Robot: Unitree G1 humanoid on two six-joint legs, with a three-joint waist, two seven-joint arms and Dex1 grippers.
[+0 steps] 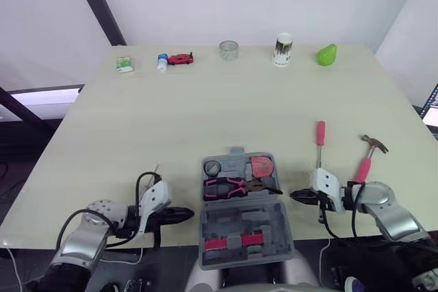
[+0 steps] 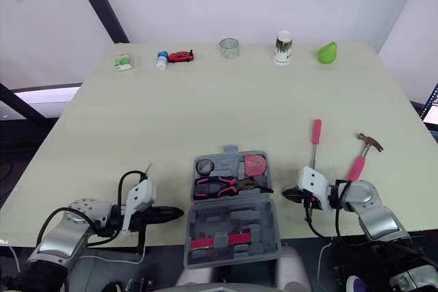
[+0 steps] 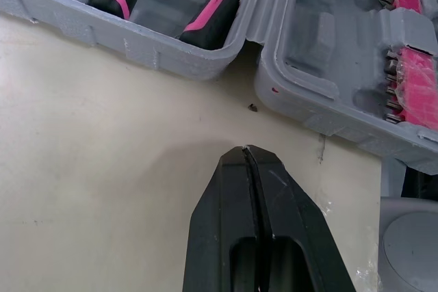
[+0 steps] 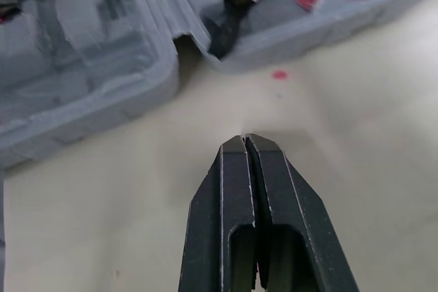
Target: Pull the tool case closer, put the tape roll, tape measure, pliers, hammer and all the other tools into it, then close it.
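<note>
While left gripper (image 1: 188,214) and right gripper (image 1: 294,196) fingers sit pressed together, empty, open tool case (image 1: 226,225) lies between both fingertips.

matt grey plastic tool case (image 1: 274,227), smooth table (image 1: 205,114)

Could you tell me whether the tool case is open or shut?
Open: the tool case lies spread flat, with pliers and tape measure exposed in its far half.
</note>
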